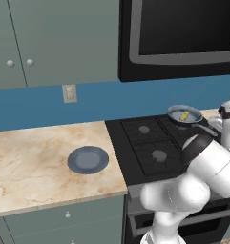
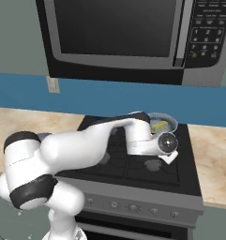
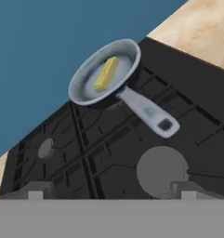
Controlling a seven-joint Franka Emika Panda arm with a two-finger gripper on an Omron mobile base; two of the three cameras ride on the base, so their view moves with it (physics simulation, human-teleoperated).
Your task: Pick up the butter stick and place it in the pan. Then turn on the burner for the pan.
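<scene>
Butter stick (image 3: 106, 74) lies inside the pan (image 3: 88, 88), resting flat on its floor and slanted across it, with the rim all round it. The pan sits on the back right part of the stove (image 1: 135, 143), close to the blue wall (image 1: 49, 107), its thin grey handle (image 3: 148, 114) pointing out over the black grate bars toward the front of the stove. In the hand view a round grey burner cap (image 3: 162, 171) shows just below the handle's end, and a smaller one (image 3: 45, 148) lies farther off along the back row. The pan hides the burner beneath it.

The hand (image 3: 111, 195) hangs above the front of the stove, apart from the pan and holding nothing; its two fingertips (image 3: 35, 195) stand far apart at the bottom of the hand view, so it is wide. In the right base view the white arm (image 2: 86, 145) stretches across the stove and ends just in front of the pan.

On the marble table (image 1: 35, 157) left of the stove rests a flat dark blue-grey plate (image 1: 88, 159). A microwave (image 2: 133, 33) hangs above the stove.
</scene>
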